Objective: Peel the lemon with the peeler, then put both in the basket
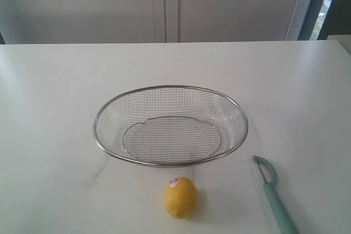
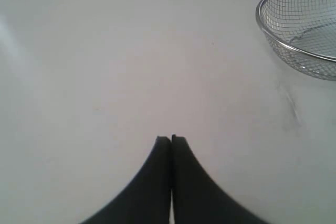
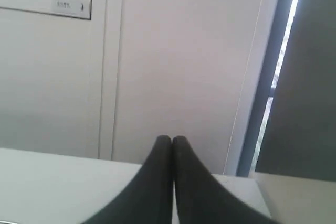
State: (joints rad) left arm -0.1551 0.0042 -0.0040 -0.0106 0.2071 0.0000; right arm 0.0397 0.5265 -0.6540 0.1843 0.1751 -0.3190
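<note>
Evidently nothing is begun yet. In the exterior view the lemon (image 1: 180,197) sits just in front of the basket (image 1: 96,131), sticker up. The peeler (image 1: 272,190) lies free to its right with bare table (image 1: 49,108) around it. The left wrist view shows the left gripper (image 2: 171,139) pinched together on nothing above open tabletop, the basket rim well aside. The right wrist view shows the right gripper (image 3: 171,139) likewise clenched and empty, aimed at the wall. Each should spread its jaws first, and the right should meet the handle squarely, clear of the rim.

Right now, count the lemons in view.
1. The lemon sits on the table, outside the basket, near its rim, with the peeler to its right. None looks hidden.
</note>
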